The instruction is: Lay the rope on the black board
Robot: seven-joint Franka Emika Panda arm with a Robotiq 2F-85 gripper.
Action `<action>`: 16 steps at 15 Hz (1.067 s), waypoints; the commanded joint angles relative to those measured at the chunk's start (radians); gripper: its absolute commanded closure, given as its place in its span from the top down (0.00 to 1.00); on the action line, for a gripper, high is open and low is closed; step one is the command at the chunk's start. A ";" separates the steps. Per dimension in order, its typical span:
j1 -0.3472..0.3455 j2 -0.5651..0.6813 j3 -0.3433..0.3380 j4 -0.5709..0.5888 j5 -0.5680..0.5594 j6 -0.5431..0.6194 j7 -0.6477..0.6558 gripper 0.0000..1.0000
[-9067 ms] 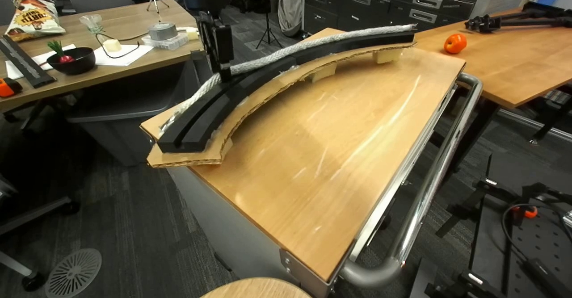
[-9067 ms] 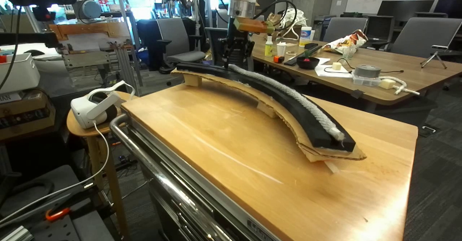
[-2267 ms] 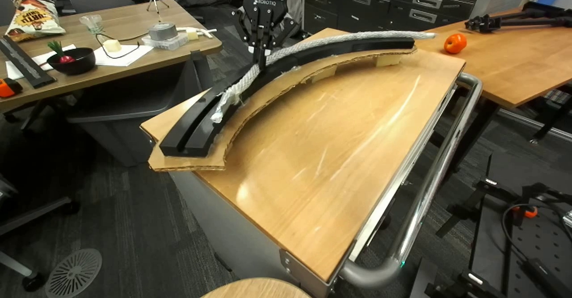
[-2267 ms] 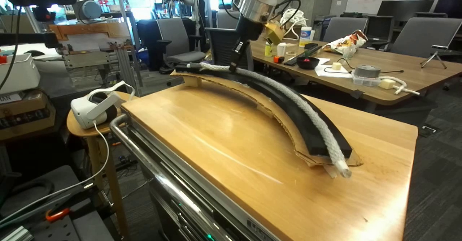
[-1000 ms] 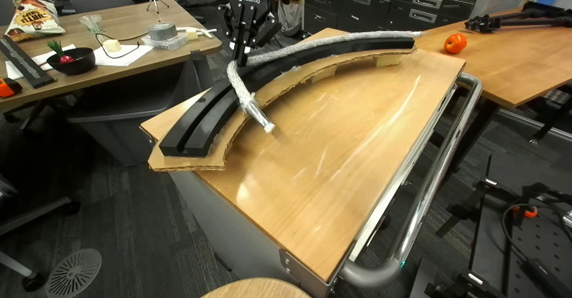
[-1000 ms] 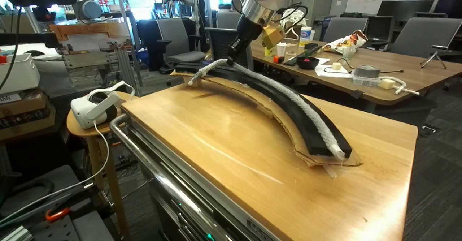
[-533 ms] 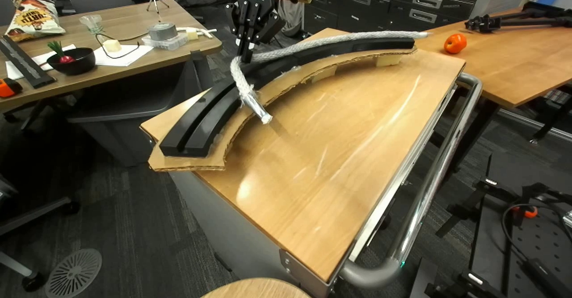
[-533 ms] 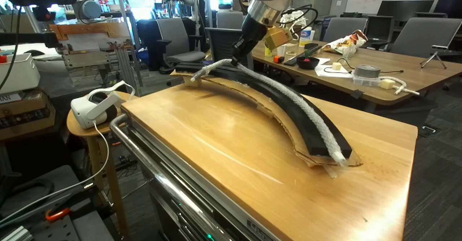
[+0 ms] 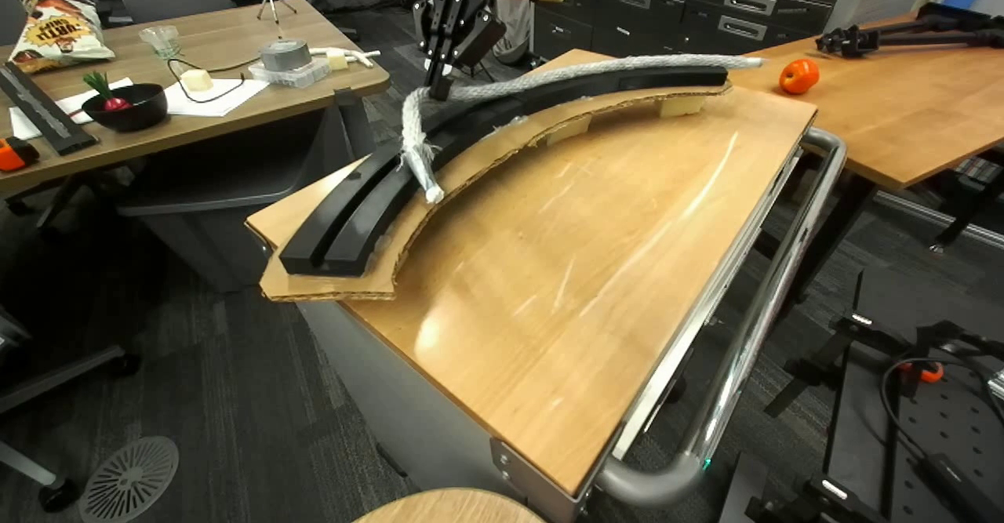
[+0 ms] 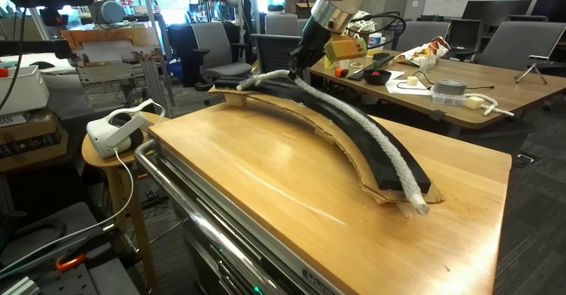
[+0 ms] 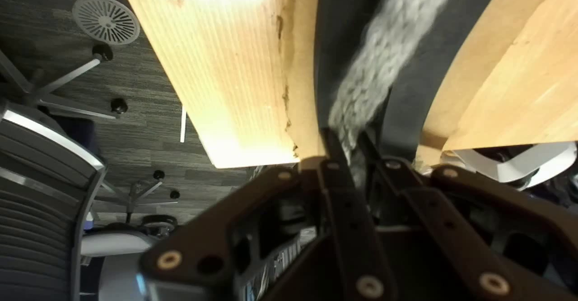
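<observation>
1. We saw the gripper drawn nearly together, with the rope pinched between its two fingers.
2. In the wrist view, we found the rope running away from the fingertips at a slant, over the lengthwise groove of the black board, with a ridge showing on each side of it.
3. In an exterior view, we noticed that the short end bent sharply just beside the gripper and angled down across the board, its wrapped tip seen against the inner edge of the cardboard. We could not tell whether that tip touched anything.
4. In an exterior view, we saw the longer stretch slope down from the gripper and follow the curve of the board, its far tip well apart from the fingers.
5. In both exterior views, we saw that far tip reach past the end of the board. The board and cardboard stood on the wooden tabletop.
6. Where the gripper held it, we saw the rope raised over the board; how deep the longer stretch sat in the groove, we could not make out.
</observation>
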 commanded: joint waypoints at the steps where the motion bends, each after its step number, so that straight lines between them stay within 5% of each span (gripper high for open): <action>1: -0.014 -0.015 0.017 -0.020 0.069 0.011 0.073 0.03; 10: -0.001 -0.024 0.016 -0.071 0.189 0.065 0.116 0.03; 16: 0.024 -0.040 -0.005 -0.096 0.091 0.040 0.071 0.03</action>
